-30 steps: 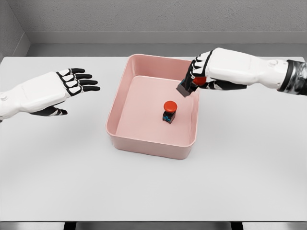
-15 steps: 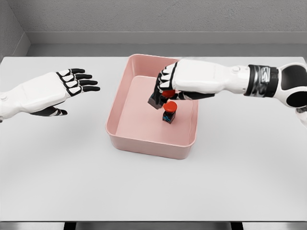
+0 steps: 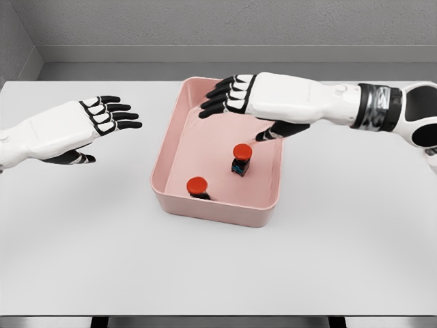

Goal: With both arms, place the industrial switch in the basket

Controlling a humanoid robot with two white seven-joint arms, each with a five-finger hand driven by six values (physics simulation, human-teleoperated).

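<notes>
My right hand (image 3: pixel 229 96) hangs over the far half of the pink basket (image 3: pixel 167 147), a little above the middle of the frame, with its fingers stretched out flat and nothing between them. Half a second ago those same fingers were curled around a red-capped industrial switch just above the basket floor; a second ago I was carrying it in over the right rim. Now that switch (image 3: pixel 197 186) lies at the near wall of the basket, low and left of centre in the tub, tipped so its red cap faces up toward my head camera and most of its dark body is hidden by the rim. So I have let go and it has dropped and come to rest inside.

The other switch (image 3: pixel 241 158) stands upright near the middle of the basket floor, just where it stood in both earlier views, with my thumb pointing down just above and to the right of it but not touching.

My left hand (image 3: pixel 102 117) sits in the left of the frame over the white table (image 3: pixel 218 266), well apart from the basket, fingers spread and empty, unmoved over the last second.

I judge the placing done: both switches are in the basket, and what remains is to draw my right arm back clear of the rim.
</notes>
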